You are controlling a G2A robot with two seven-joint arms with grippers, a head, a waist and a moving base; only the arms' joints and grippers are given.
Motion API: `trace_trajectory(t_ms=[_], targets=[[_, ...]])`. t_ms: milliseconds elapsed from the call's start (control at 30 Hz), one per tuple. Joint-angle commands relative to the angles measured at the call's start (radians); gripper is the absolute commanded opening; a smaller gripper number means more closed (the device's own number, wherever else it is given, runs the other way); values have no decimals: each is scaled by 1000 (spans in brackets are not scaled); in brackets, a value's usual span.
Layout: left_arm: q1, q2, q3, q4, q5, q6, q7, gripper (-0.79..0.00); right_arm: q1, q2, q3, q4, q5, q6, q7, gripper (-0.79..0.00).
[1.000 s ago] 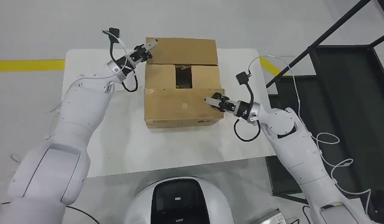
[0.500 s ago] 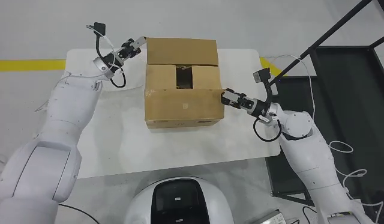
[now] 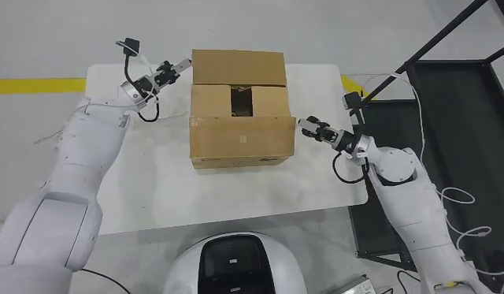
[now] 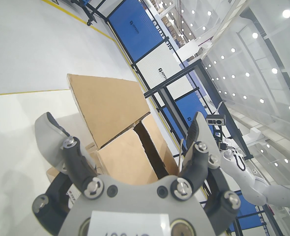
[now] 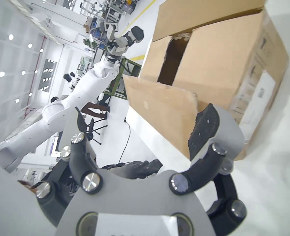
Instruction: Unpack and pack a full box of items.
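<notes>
The box (image 3: 240,132) is set at the middle of the white counter (image 3: 157,176). Its far flap (image 3: 238,67) is folded back and its near flap (image 5: 157,104) is raised outward. The two inner flaps (image 3: 210,102) are laid flat, with a dark gap (image 3: 241,101) left between them. What is inside cannot be made out.

The board is judged to be corrugated: stiff across each panel, yet hinged freely along its creases. The flaps are expected to be light. The box, if full as the task says, is expected to be heavy enough to be left unmoved while a flap is pulled. The matt surface should be gripped without much slip, but a frayed edge is seen by the gap, so tearing or creasing is to be feared under a hard pinch.

A hold is best taken on a flap's thin free edge, near a corner. For the inner flaps, the edges along the gap are suggested.

A paper label (image 5: 260,92) is stuck on one side wall.

The left jaws are held wide open, empty, near the left corner of the far flap and apart from it. The right jaws are likewise spread wide and empty, just beside the right corner of the near flap. Whether that corner is touched cannot be told.
</notes>
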Motion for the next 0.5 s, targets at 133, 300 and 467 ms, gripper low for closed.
trace_trajectory(t_ms=[133, 300, 467], targets=[[23, -10, 5, -19, 1, 18, 23, 0, 52, -14, -69, 88, -70, -25, -89, 0], [29, -11, -1, -28, -8, 3, 17, 0, 91, -20, -111, 137, -60, -173, -62, 0], [33, -5, -14, -30, -19, -10, 2, 0, 110, -18, -115, 176, -69, -281, -43, -77]])
